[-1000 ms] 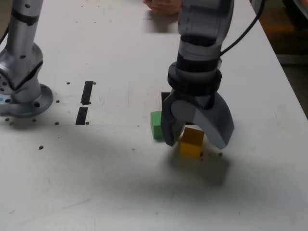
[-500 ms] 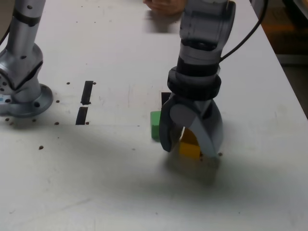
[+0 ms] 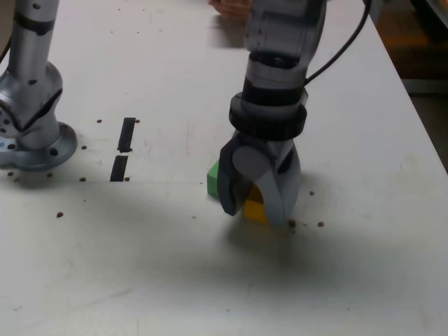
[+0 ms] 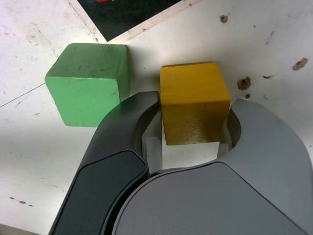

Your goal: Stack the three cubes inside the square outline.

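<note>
- Near the middle of the exterior view, our gripper (image 3: 255,210) straddles the yellow cube (image 4: 194,102) on the table (image 3: 140,266), its jaws against both sides, gripping it
- Just beside it, toward that view's left, we see the green cube (image 4: 88,83), close to one jaw
- Lifting could go wrong: that jaw may nudge the green cube, or a shallow hold may let the yellow one slip

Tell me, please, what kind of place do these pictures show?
Probably a robotics lab bench: a white table bearing black tape strips, a second arm's metal base fixed to it, and small coloured cubes such as the yellow cube.
</note>
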